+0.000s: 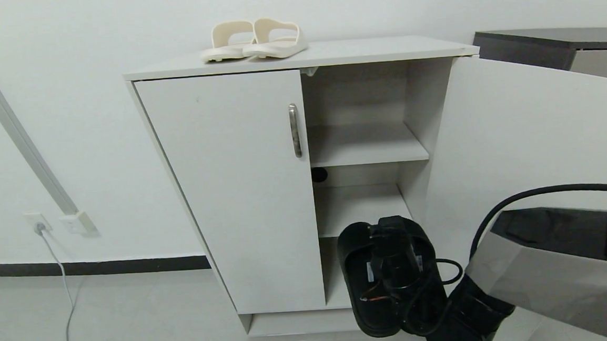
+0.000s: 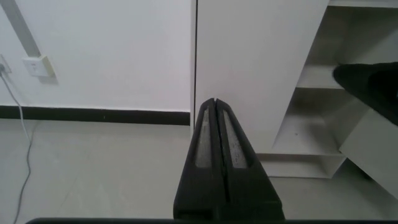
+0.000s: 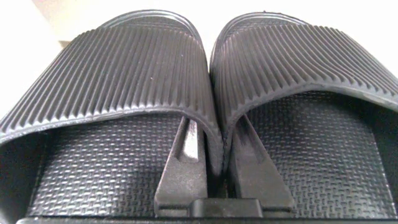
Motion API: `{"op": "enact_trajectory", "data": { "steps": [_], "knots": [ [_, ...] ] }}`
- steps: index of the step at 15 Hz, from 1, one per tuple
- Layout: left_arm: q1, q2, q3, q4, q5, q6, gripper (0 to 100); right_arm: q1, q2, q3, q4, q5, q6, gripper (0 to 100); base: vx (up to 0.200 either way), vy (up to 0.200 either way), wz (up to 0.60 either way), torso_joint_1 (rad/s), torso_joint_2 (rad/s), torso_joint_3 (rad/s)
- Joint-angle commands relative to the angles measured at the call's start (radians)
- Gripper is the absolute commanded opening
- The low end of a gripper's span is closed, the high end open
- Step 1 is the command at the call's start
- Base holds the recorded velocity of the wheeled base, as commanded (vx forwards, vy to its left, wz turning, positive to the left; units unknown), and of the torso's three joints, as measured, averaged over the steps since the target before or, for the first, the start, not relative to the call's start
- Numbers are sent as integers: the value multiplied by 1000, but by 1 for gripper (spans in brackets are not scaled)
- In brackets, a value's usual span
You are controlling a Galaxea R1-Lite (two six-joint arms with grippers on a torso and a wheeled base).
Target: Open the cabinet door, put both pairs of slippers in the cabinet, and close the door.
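Note:
A pair of black slippers (image 1: 384, 281) hangs in front of the cabinet's lower shelves, held by my right gripper (image 1: 394, 270). In the right wrist view the fingers (image 3: 186, 162) pinch the two inner edges of the black slippers (image 3: 143, 81) together. A pair of cream slippers (image 1: 253, 39) rests on top of the white cabinet (image 1: 231, 196). The right cabinet door (image 1: 523, 141) is swung open, showing bare shelves (image 1: 365, 145). The left door (image 1: 230, 185) with its metal handle (image 1: 295, 130) is closed. My left gripper (image 2: 215, 106) is shut and holds nothing, low beside the cabinet (image 2: 255, 68).
A dark cabinet (image 1: 554, 42) stands to the right behind the open door. A wall socket (image 1: 37, 223) with a cable (image 1: 63, 296) sits low on the left wall. Open grey floor (image 1: 107, 319) lies in front and left.

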Motion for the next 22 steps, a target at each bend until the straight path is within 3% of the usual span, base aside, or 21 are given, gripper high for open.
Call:
{"op": "enact_trajectory", "data": {
  "steps": [1, 11, 18, 21, 22],
  "knots": [
    [0, 2, 0, 0, -1, 0, 0, -14, 106, -83, -10, 0, -2, 0, 0, 0, 0, 0, 0, 0],
    [0, 3, 0, 1, -4, 1, 0, -20, 127, -112, -24, 9, 5, 0, 0, 0, 0, 0, 0, 0],
    [0, 3, 0, 1, -21, 1, 0, -17, 129, -112, -26, 8, 5, 0, 0, 0, 0, -1, 5, -166],
    [0, 2, 0, 1, -19, 1, 0, -17, 143, -109, -112, -3, -7, 0, 0, 0, 0, 7, 2, -160],
    [0, 3, 0, 1, -19, 1, 0, -21, 154, -103, -199, -1, -56, 0, 0, 0, 0, 2, 2, -66]
  ]
}}
